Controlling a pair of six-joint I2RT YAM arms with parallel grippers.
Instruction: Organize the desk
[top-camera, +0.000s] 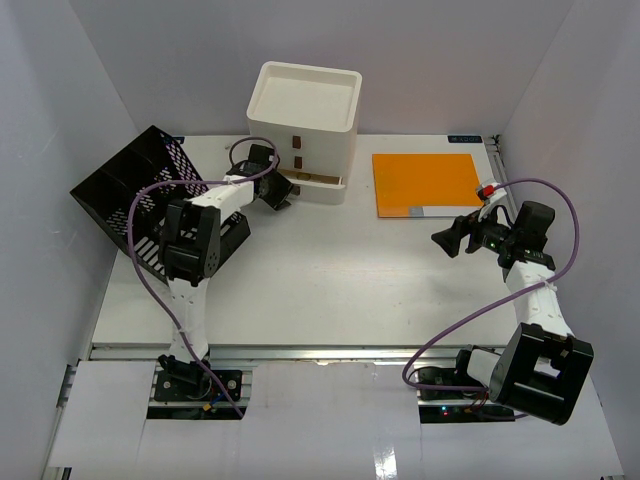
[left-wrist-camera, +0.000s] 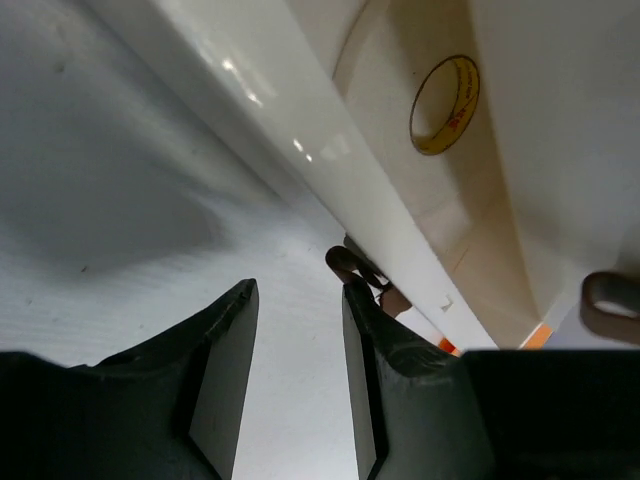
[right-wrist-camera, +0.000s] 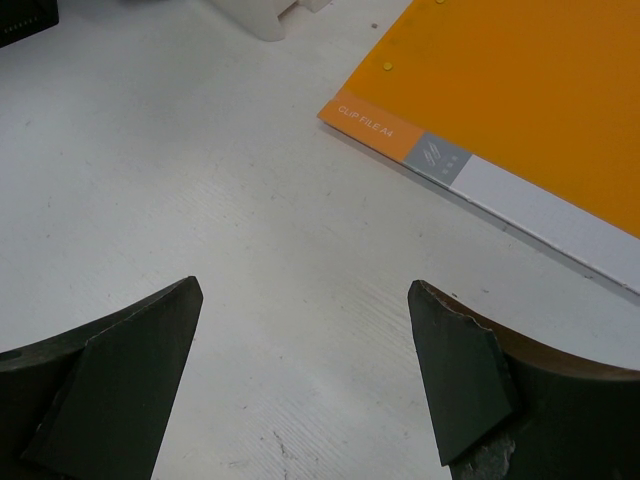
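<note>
White worktop (top-camera: 330, 290) spreads beneath both arms. Nearer, the right fingers (right-wrist-camera: 130, 370) hover high, spread wide and empty. The orange clip file (right-wrist-camera: 520, 90) lies flat just ahead-right. Farther, the left fingers (left-wrist-camera: 225, 370), parted and empty, face the drawer box (top-camera: 305, 110), whose open drawer (top-camera: 318, 183) holds a tape roll (left-wrist-camera: 444, 105).

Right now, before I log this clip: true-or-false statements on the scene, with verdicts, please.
The flat orange clip file lies on the white desk. True.
The right gripper grips that file. False: open, over bare desk beside it.
A yellow tape roll lies in the white drawer box's open drawer. True.
The black mesh file rack stands right of the box. False: left of it.
The left gripper holds the tape. False: jaws apart, empty.
</note>
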